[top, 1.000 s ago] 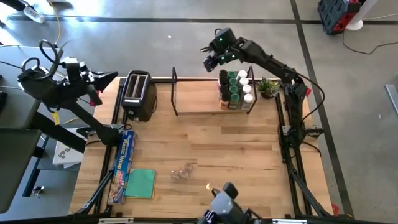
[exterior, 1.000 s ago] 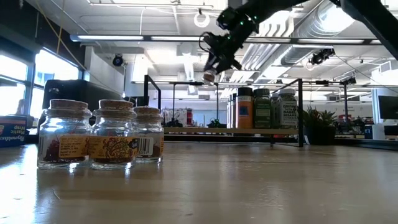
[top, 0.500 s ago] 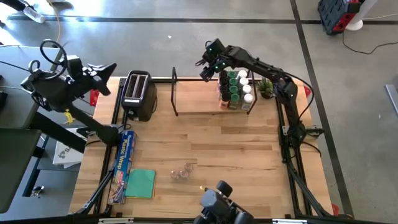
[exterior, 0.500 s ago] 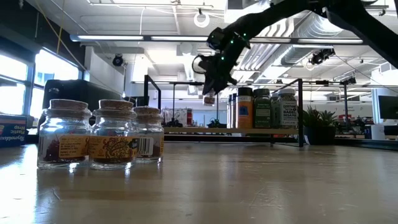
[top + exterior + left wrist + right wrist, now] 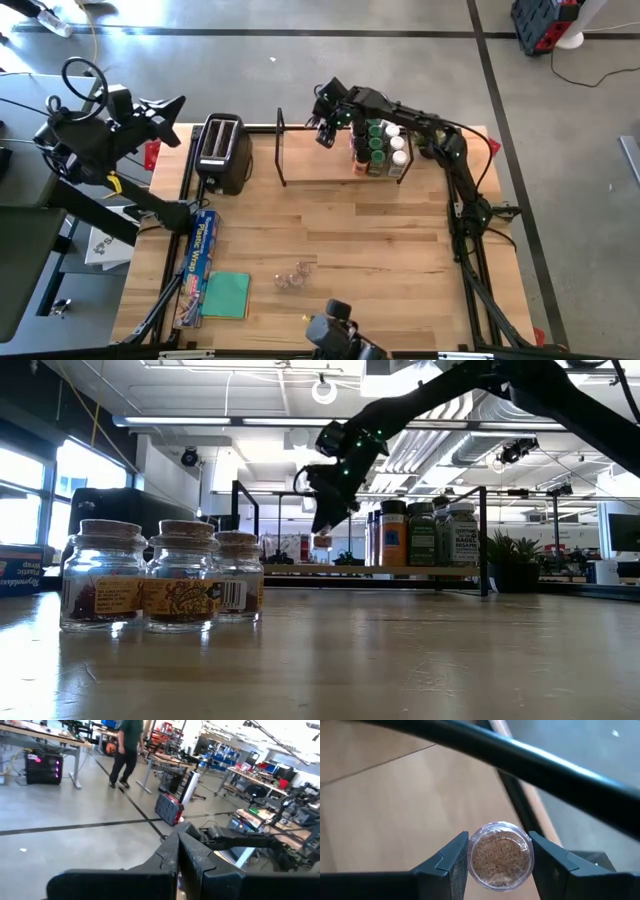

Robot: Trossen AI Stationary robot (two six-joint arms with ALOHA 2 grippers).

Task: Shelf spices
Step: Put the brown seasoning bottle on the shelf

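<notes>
- Carrying a small cork-topped glass jar [image 5: 500, 854], the right end effector [image 5: 322, 128] hangs over the shelf [image 5: 300, 155], its 2 fingers [image 5: 448, 860] pinching the jar by its sides just under the cork.
- Judging by the low view, the jar [image 5: 322, 541] sits above the shelf board [image 5: 300, 569], just beside the row of taller spices [image 5: 421, 535] at the shelf's right end; the step in hand looks like the placing of this jar.
- Next, the move calls for lowering the jar straight down onto bare board, keeping it upright, then spreading the fingers only once it rests.
- Crowding the right end of the shelf are green-, white- and dark-lidded spices [image 5: 378, 145]; a sideways drift could knock them, and the black wire rail [image 5: 520, 755] crosses close by in the right wrist view.
- Waiting at the front of the surface [image 5: 350, 230] are 3 more cork-topped jars [image 5: 160, 589], well apart from the shelf.
- Parked off the surface's left edge, the left end effector [image 5: 170, 108] is raised, its fingers [image 5: 170, 855] pressed together on nothing.
- Standing around: a toaster [image 5: 221, 152] left of the shelf, a potted plant [image 5: 432, 140] at its right, a plastic wrap box [image 5: 203, 250] and green cloth [image 5: 227, 295] at front left.
</notes>
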